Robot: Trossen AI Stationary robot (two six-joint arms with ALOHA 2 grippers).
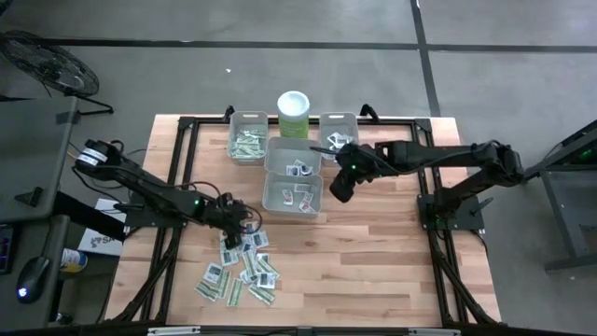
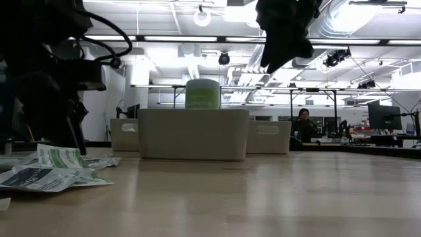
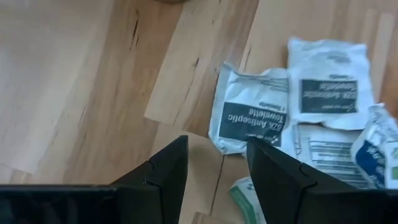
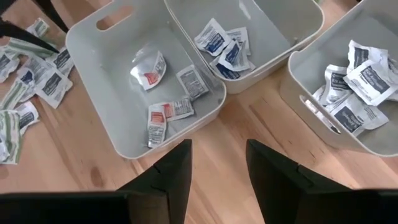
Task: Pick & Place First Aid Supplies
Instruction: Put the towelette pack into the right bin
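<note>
The first aid supplies (image 1: 241, 266) lie in a loose heap of small flat packets on the wooden table, near its front left. My left gripper (image 1: 235, 227) hangs open just over the heap's far edge. In the left wrist view its fingers (image 3: 217, 168) frame bare wood, with a white antiseptic towelette packet (image 3: 252, 121) right beside one fingertip. My right gripper (image 1: 338, 191) is open and holds nothing, raised above the table by the nearest grey bin (image 1: 292, 194). In the right wrist view its fingers (image 4: 217, 165) point down at wood just in front of that bin (image 4: 93, 56).
Several grey bins stand at the far middle: one with green strips (image 1: 248, 138), one with white packets (image 1: 339, 131), one between them (image 1: 292, 157). A pale green canister (image 1: 294, 114) stands behind them. Bare wood lies to the right and front right.
</note>
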